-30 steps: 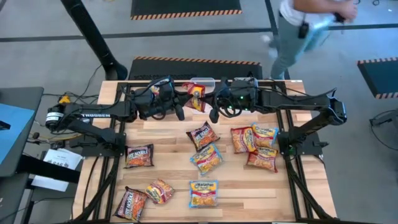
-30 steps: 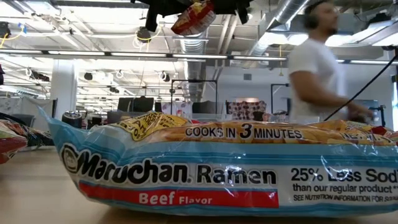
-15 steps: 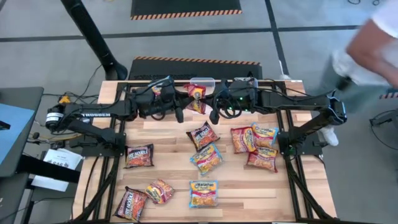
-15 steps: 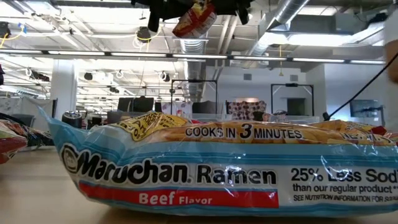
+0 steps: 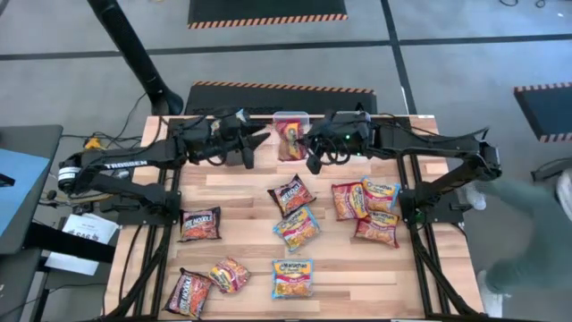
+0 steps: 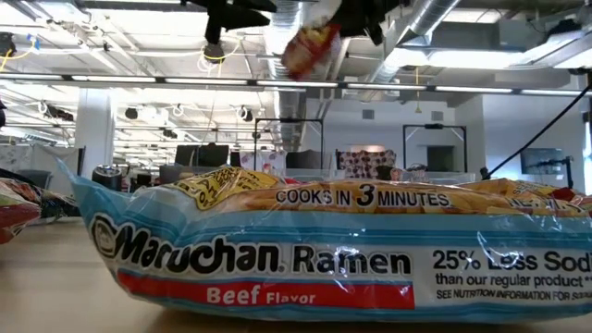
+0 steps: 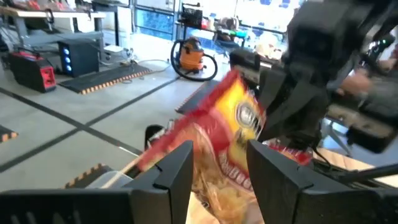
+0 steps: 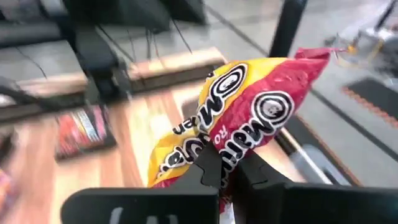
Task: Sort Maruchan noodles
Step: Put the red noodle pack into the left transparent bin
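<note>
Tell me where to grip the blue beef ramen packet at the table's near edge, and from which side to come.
Grip the light blue packet by one crimped end seam, probably its far one, coming straight down from above. It lies flat and alone on the table, so the thin seam fits between fingers better than the puffy middle. The left gripper stands open; the right gripper is shut on a red and yellow packet.

The table (image 5: 241,192) was pale wooden planks with a smooth, matt finish. The noodle packets (image 5: 297,228) were glossy, crinkled plastic film that caught the light, and the arms (image 5: 125,165) looked matt black.
</note>
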Available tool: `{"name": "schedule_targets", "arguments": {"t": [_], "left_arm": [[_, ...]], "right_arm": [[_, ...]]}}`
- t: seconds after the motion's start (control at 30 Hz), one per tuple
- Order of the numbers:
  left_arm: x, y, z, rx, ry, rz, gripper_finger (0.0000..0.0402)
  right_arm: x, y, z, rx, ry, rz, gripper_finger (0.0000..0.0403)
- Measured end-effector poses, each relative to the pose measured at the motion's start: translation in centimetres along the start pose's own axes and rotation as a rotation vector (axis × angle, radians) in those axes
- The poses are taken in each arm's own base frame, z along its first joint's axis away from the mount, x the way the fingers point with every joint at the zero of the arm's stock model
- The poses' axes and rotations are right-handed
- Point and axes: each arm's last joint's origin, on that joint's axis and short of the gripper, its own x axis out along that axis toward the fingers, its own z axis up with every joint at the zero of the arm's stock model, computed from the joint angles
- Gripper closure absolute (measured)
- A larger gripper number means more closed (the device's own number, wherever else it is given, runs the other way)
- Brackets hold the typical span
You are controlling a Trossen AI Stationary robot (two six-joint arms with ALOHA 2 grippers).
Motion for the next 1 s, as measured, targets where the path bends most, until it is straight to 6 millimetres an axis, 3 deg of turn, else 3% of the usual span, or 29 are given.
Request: {"name": "schedule_targets", "arguments": {"t": [0.23, 0.53, 1.0], "left_arm": [[-1.4, 0.5, 0.7, 0.063, 0.015, 0.014, 0.0265], [-1.3, 0.7, -0.9, 0.108, 0.166, 0.034, 0.0265], [-1.3, 0.8, -1.4, 0.1, 0.213, 0.041, 0.0265]], "right_arm": [[-0.1, -2.4, 0.5, -0.018, -0.024, -0.069, 0.0382], [0.2, -6.9, 0.5, -0.072, -0.001, -0.161, 0.0382], [1.0, -13.7, 0.5, -0.218, -0.071, -0.201, 0.0383]]}}
